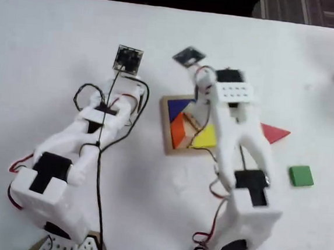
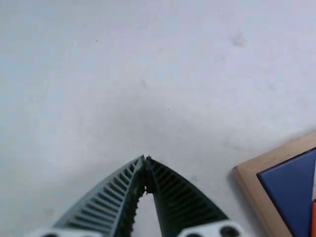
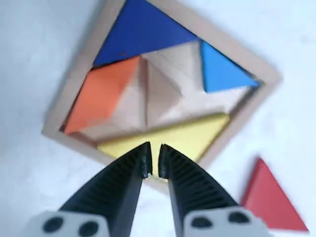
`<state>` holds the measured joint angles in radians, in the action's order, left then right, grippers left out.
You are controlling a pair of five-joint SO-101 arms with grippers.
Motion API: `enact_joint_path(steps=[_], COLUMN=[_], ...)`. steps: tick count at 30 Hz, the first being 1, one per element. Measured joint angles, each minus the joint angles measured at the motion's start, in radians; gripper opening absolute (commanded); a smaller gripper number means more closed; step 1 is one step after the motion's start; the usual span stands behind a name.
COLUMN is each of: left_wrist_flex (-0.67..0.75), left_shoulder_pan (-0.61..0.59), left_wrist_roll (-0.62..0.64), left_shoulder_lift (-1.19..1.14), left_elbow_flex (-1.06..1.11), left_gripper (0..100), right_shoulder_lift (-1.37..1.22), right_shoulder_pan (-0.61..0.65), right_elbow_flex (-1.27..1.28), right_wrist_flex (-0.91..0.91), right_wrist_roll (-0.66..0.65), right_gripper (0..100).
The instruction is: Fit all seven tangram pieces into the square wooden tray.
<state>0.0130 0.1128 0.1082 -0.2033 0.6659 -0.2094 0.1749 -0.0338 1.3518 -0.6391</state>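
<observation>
The square wooden tray [image 3: 68,98] lay on the white worktop [image 1: 58,33] beneath the right arm. It already held a dark blue triangle [image 3: 140,29], a light blue triangle [image 3: 219,69], an orange piece [image 3: 101,96] and a yellow triangle [image 3: 182,138], with a wood-coloured triangle lying in the middle between them. The right hand [image 3: 154,165] hung over the yellow triangle's outer edge, just at the tray's rim. Its fingers were all but pressed together, with only a thin slit between them, and they pinched nothing. The left hand [image 2: 146,173] rested over bare worktop beside the tray's corner, fingers pressed together and empty. The red triangle [image 1: 274,133] lay just off the tray on the right arm's side, and the green square [image 1: 300,175] lay farther out. The step in hand looked like settling the yellow triangle flat against the rim, so that room stayed free for the loose pieces. To do that well, the closed tips needed to come down on the piece's face rather than on the rim. They then had to push it gently toward the corner, lightly enough that the orange piece beside it did not ride up and the tray did not slide. After that the red triangle was the nearest piece to fetch. Its thin, flat edges called for spreading the fingers wide and gripping across two sides, low to the worktop.
</observation>
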Motion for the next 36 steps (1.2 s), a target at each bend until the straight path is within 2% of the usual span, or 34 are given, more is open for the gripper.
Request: enact_joint_path(steps=[6,9,14,20,26,36], left_wrist_flex=[0.0,0.0,0.0,0.0,0.0,0.0], left_shoulder_pan=[-0.008,-0.008,-0.009,-0.012,-0.012,-0.012], left_wrist_roll=[0.0,0.0,0.0,0.0,0.0,0.0], left_shoulder_lift=[0.0,0.0,0.0,0.0,0.0,0.0], left_elbow_flex=[0.0,0.0,0.0,0.0,0.0,0.0], left_gripper=[2,2,2,2,2,2], right_shoulder_lift=[0.127,0.132,0.107,-0.061,-0.229,-0.341], right_shoulder_pan=[-0.166,-0.195,-0.081,0.074,0.086,0.083], right_elbow_flex=[0.0,0.0,0.028,0.04,0.038,-0.121], right_wrist_flex=[0.095,0.101,0.095,-0.052,-0.204,-0.163], right_wrist_roll=[0.0,0.0,0.0,0.002,0.002,0.0], right_gripper=[2.9,6.6,16.8,17.0,17.3,17.0])
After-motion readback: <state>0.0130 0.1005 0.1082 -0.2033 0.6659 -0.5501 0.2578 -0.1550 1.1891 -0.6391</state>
